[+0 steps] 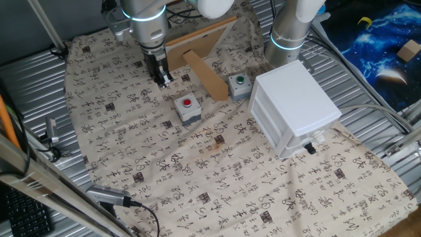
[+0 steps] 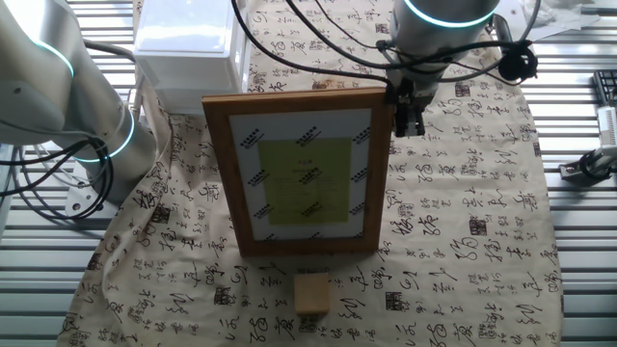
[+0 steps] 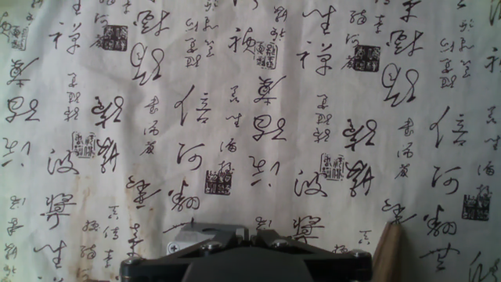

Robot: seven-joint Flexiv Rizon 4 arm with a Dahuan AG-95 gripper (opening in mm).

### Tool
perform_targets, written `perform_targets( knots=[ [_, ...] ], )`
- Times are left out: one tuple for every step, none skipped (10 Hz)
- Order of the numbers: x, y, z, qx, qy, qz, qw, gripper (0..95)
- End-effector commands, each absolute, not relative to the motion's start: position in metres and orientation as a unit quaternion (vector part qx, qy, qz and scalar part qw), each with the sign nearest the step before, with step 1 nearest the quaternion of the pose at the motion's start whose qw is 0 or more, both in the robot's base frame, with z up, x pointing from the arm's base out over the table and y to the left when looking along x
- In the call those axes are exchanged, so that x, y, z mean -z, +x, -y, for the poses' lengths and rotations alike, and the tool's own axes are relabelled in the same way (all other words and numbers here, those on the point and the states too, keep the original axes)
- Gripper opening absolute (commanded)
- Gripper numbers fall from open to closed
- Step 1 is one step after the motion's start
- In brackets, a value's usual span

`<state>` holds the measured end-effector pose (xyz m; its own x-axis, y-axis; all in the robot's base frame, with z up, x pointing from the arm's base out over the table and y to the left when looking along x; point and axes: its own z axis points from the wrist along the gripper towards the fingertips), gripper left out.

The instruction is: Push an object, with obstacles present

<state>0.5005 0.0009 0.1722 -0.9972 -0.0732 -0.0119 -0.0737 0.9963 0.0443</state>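
The small tan wooden block (image 2: 311,294) lies on the patterned cloth in front of the wooden picture frame (image 2: 304,173); in the one fixed view it is hidden behind the frame (image 1: 200,38). My gripper (image 1: 162,79) points down at the cloth left of the frame's strut (image 1: 205,74), beside the frame's side edge, also seen in the other fixed view (image 2: 409,118). In the hand view the gripper (image 3: 254,232) has its jaws together and holds nothing. The block is far from the gripper, on the frame's other side.
A grey box with a red button (image 1: 187,107) and one with a green button (image 1: 239,85) sit near the strut. A large white drawer cabinet (image 1: 296,105) stands to the right. A tan edge (image 3: 386,251) shows in the hand view. A second arm's base (image 1: 288,29) stands behind the cabinet.
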Motion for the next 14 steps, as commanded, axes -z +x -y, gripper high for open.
perform_targets(
  knots=[
    [-0.172, 0.501, -0.001, -0.022, -0.035, -0.999, 0.005, 0.0],
    [-0.172, 0.501, -0.001, -0.021, -0.035, -0.999, 0.005, 0.0],
    [-0.172, 0.501, -0.001, -0.021, -0.036, -0.999, 0.005, 0.0],
    [-0.173, 0.501, -0.002, -0.021, -0.037, -0.999, 0.005, 0.0],
    [-0.173, 0.504, -0.003, -0.021, -0.037, -0.999, 0.005, 0.0],
    [-0.170, 0.512, -0.001, -0.022, -0.040, -0.999, 0.005, 0.0],
    [-0.167, 0.517, 0.005, -0.022, -0.043, -0.999, 0.005, 0.0],
    [-0.162, 0.521, 0.017, -0.023, -0.047, -0.999, 0.005, 0.0],
    [-0.159, 0.521, 0.025, -0.024, -0.051, -0.998, 0.004, 0.0],
    [-0.154, 0.521, 0.036, -0.025, -0.055, -0.998, 0.005, 0.0],
    [-0.149, 0.521, 0.046, -0.025, -0.060, -0.998, 0.006, 0.0],
    [-0.142, 0.522, 0.065, -0.028, -0.071, -0.997, 0.007, 0.0],
    [-0.140, 0.523, 0.076, -0.028, -0.077, -0.997, 0.006, 0.0],
    [-0.139, 0.524, 0.085, -0.027, -0.084, -0.996, 0.006, 0.0]
  ],
)
